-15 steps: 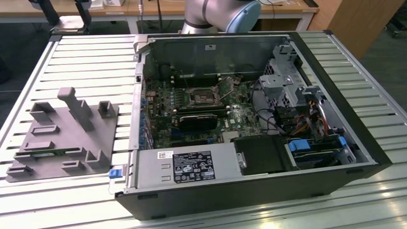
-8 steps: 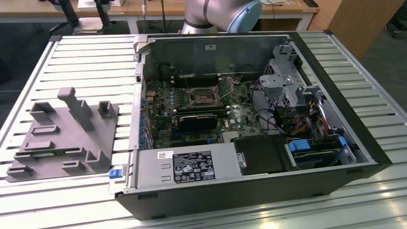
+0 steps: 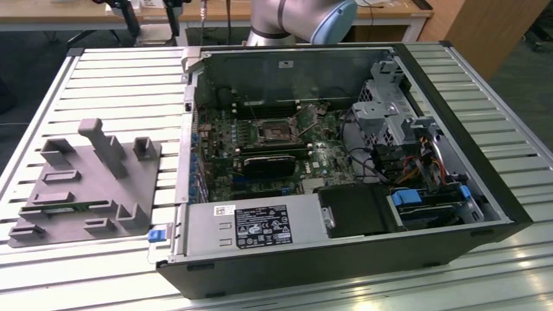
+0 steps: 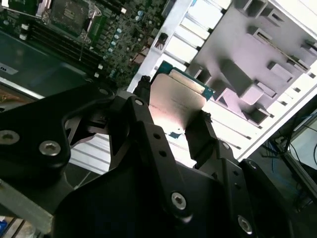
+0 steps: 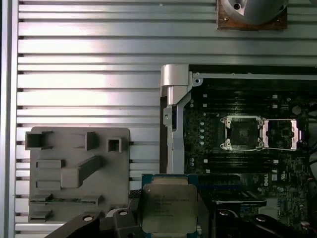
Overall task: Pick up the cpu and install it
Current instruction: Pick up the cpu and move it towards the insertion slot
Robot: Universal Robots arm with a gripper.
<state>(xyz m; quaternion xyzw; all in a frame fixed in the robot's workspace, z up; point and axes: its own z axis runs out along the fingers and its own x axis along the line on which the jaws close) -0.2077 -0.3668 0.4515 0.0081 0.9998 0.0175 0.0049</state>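
Gripper: the black two-fingered gripper (image 4: 173, 106) is closed part-way, one finger pressed against each of two opposite edges of the chip. It has hold of the cpu and nothing else.
Cpu: the small flat square cpu (image 5: 168, 208), with a silvery-grey metal lid and a thin green edge, is pinched between those fingers and clear of any surface. I judge the edge grip keeps its underside untouched.
Height: the chip hangs well above the slatted aluminium table (image 3: 112, 84), roughly over the strip between fixture and case.
Socket: the square metal-framed socket (image 5: 242, 133) on the green motherboard lies bare, well apart from the chip. Its load plate (image 5: 281, 135) is folded open beside it, presumably to admit the chip.
Case: the black computer case (image 3: 346, 259) lies on its side, lid off, so the board faces upward.
Fixture: the grey plastic fixture plate (image 3: 82, 188) with raised blocks sits beside the case, toward the exterior view's left.
Arm: the silver and blue arm (image 3: 294, 19) rises at the table's far edge.
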